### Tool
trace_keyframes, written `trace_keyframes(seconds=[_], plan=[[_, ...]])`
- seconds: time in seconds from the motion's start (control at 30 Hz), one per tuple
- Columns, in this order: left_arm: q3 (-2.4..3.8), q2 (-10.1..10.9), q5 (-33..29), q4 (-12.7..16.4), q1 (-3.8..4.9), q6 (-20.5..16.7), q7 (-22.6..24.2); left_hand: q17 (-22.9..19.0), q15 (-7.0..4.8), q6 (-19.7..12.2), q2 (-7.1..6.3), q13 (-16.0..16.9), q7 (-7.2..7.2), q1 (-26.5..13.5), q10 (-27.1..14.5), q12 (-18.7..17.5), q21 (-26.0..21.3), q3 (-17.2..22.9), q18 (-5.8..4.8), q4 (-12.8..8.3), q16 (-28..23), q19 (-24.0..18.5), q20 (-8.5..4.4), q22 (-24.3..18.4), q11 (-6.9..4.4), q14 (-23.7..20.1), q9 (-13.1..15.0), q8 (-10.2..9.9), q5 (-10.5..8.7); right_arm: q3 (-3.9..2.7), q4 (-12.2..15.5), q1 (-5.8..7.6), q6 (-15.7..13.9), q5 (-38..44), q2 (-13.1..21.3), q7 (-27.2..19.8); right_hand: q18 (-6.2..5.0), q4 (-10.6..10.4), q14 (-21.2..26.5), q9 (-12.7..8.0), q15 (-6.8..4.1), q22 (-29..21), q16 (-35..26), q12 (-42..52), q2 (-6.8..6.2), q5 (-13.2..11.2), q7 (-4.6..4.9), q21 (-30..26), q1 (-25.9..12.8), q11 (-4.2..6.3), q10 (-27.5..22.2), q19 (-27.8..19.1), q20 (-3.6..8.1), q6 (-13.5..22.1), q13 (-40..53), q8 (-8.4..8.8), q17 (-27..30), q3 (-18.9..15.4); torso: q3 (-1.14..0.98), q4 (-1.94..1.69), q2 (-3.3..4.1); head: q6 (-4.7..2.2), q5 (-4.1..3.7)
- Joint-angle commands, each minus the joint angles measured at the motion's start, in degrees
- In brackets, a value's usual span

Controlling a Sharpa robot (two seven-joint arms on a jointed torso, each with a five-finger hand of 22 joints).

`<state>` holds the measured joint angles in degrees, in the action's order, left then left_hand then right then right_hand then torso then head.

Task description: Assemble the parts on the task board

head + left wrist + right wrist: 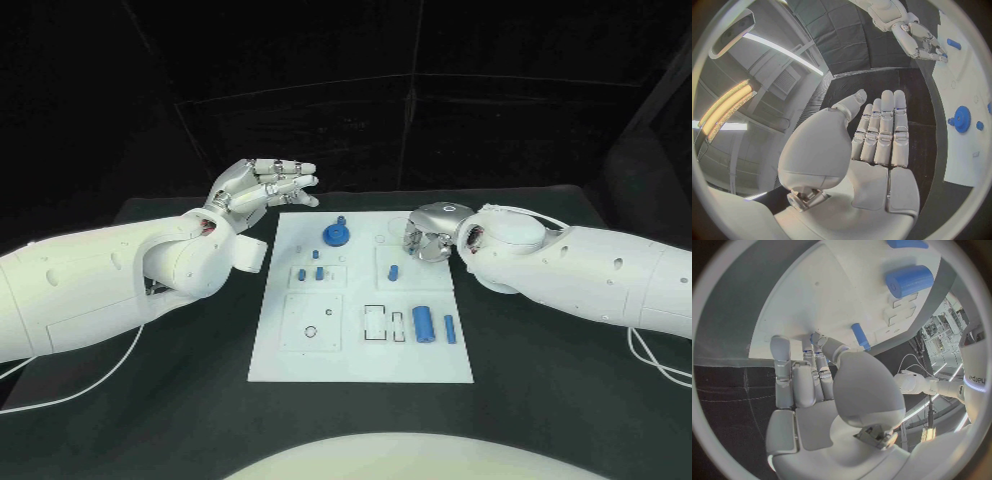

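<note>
The right robot hand [433, 232] seems to pinch a small blue part [815, 338] over the task board [361, 360]; the left robot hand [267, 185] hovers released.

Matt white task board [361, 350] (blue parts [424, 324] look smooth plastic).

We see the black table [562, 400] under a plain white task board [361, 355], its recesses edged with thin dark outlines. On it we spot bright blue parts: a blue gear [336, 235], two small blue pegs [310, 273], a blue peg [392, 271] on its own, a fat blue cylinder [424, 324] and a slim blue pin [449, 329]. We note white arms, and both the left hand [268, 185] and the right hand [433, 232] gleam silver.
</note>
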<state>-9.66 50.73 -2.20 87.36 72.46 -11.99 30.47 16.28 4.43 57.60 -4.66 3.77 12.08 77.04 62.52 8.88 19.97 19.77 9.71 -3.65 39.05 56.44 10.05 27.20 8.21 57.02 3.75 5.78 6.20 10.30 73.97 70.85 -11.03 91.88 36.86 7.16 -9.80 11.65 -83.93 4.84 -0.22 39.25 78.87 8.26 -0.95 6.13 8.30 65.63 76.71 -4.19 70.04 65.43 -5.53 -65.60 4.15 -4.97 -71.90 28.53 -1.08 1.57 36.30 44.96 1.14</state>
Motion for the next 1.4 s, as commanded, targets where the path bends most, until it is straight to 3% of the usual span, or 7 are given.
trace_keyframes(seconds=[0.03, 0.53, 0.83, 1.0, 1.1, 1.23, 1.4], plan=[[0.04, 0.0, -0.3, 0.0, 0.1, 0.0, 0.9, -0.1, -0.09, -0.4, 0.23, 0.0, -0.02, 0.3, -0.4, 0.4, -0.4, 0.0, 0.67, -0.4, -0.4, 0.3, 0.08, -0.1, 0.0, 0.4, 0.1, 0.2, -0.12, -0.03, 0.5, 0.14, -2.4, 0.9, 0.3, 0.5, 0.66, 0.0, -3.1, 0.0, -0.43, 0.0, 0.3, 0.1, 0.16, 0.0, 0.01, 0.3, 0.1, 0.07, 0.2, 0.0, 0.22, -0.4, 0.0, -0.08, -0.1, 0.4, -0.01, 0.01, 0.04, 0.02, 0.0], [0.04, 0.0, -0.3, -0.7, 0.1, -0.1, 0.9, -0.2, -0.07, -0.5, 0.27, 0.0, 0.02, 0.4, -0.5, 0.4, -0.4, 0.0, 0.65, -0.5, -0.4, 0.3, 0.07, -0.1, 0.03, 0.4, 0.1, 0.2, -0.12, -0.06, 4.6, 0.16, -4.9, 0.3, 3.3, 0.6, 0.72, 0.0, -3.2, -0.1, -0.36, 0.3, 0.5, -0.1, -0.12, -0.1, 0.11, 0.5, -0.1, -0.04, -0.1, 0.0, 0.21, -0.2, -0.1, 0.15, -0.2, 0.5, 0.0, 0.06, -0.01, 0.06, -0.02], [0.04, 0.1, -0.3, -1.0, 0.1, -0.2, 0.8, -0.2, -0.06, -0.6, 0.28, 0.0, 0.04, 0.5, -0.5, 0.4, -0.4, 0.0, 0.64, -0.5, -0.4, 0.3, 0.07, -0.2, 0.05, 0.3, 0.1, 0.2, -0.12, -0.27, 9.7, 0.28, -6.5, 0.0, 6.7, 1.1, 0.77, 0.0, -3.2, -0.1, -0.34, 0.5, 0.6, -0.1, -0.17, 0.0, 0.12, 0.6, -0.1, -0.05, -0.1, 0.1, 0.2, -0.2, -0.2, 0.2, -0.4, 0.5, 0.06, 0.01, -0.08, 0.02, -0.01], [0.04, 0.0, -0.3, -1.1, 0.1, -0.1, 0.9, -0.2, -0.06, -0.6, 0.29, 0.0, 0.05, 0.5, -0.5, 0.4, -0.4, 0.0, 0.64, -0.5, -0.5, 0.3, 0.06, -0.2, 0.05, 0.3, 0.1, 0.2, -0.12, -2.83, 12.3, 0.41, -7.0, -0.6, 7.4, 1.5, 0.78, 0.0, -3.2, -0.1, -0.33, 0.7, 0.7, -0.2, -0.13, 0.0, 0.12, 0.7, 0.0, -0.05, -0.1, 0.2, 0.2, -0.2, -0.2, 0.23, -0.6, 0.7, 0.09, 0.04, -0.16, -0.04, 0.0], [0.04, -0.1, -0.3, -1.1, 0.1, 0.0, 0.9, -0.2, -0.06, -0.6, 0.29, 0.0, 0.05, 0.5, -0.5, 0.4, -0.4, 0.0, 0.64, -0.5, -0.5, 0.3, 0.06, -0.2, 0.05, 0.3, 0.1, 0.2, -0.12, -4.15, 14.4, 0.44, -7.2, -1.3, 7.6, 1.6, 0.78, 0.0, -3.2, -0.1, -0.33, 0.7, 0.7, -0.2, -0.13, 0.0, 0.12, 0.7, 0.0, -0.05, -0.1, 0.2, 0.2, -0.2, -0.2, 0.23, -0.6, 0.7, 0.14, -0.16, -0.16, -0.15, 0.01], [0.04, -0.2, -0.3, -1.2, 0.11, 0.0, 0.9, -0.2, -0.06, -0.6, 0.31, 0.0, 0.05, 0.6, -0.6, 0.5, -0.4, 0.0, 0.64, -0.6, -0.5, 0.3, 0.06, -0.2, 0.06, 0.3, 0.1, 0.2, -0.12, -4.9, 16.8, 0.46, -7.2, -1.7, 7.5, 1.6, 0.79, 0.0, -3.2, -0.1, -0.33, 0.7, 0.8, -0.2, -0.13, 0.0, 0.12, 0.7, 0.0, -0.05, -0.1, 0.2, 0.2, -0.2, -0.2, 0.25, -0.7, 0.7, 0.11, -0.15, -0.11, -0.19, 0.41], [0.04, -0.3, -0.3, -1.2, 0.11, 0.0, 0.9, -0.2, -0.06, -0.6, 0.33, 0.0, 0.06, 0.6, -0.6, 0.5, -0.4, 0.0, 0.64, -0.6, -0.5, 0.4, 0.05, -0.2, 0.06, 0.3, 0.1, 0.2, -0.12, -5.22, 18.3, 0.47, -7.1, -1.9, 6.3, 1.4, 0.79, 0.0, -3.3, -0.1, -0.32, 0.7, 0.9, -0.2, -0.14, 0.0, 0.13, 0.7, 0.0, -0.06, -0.2, 0.2, 0.19, -0.2, -0.2, 0.29, -0.8, 0.8, 0.16, -0.17, -0.06, -0.11, 1.13]])
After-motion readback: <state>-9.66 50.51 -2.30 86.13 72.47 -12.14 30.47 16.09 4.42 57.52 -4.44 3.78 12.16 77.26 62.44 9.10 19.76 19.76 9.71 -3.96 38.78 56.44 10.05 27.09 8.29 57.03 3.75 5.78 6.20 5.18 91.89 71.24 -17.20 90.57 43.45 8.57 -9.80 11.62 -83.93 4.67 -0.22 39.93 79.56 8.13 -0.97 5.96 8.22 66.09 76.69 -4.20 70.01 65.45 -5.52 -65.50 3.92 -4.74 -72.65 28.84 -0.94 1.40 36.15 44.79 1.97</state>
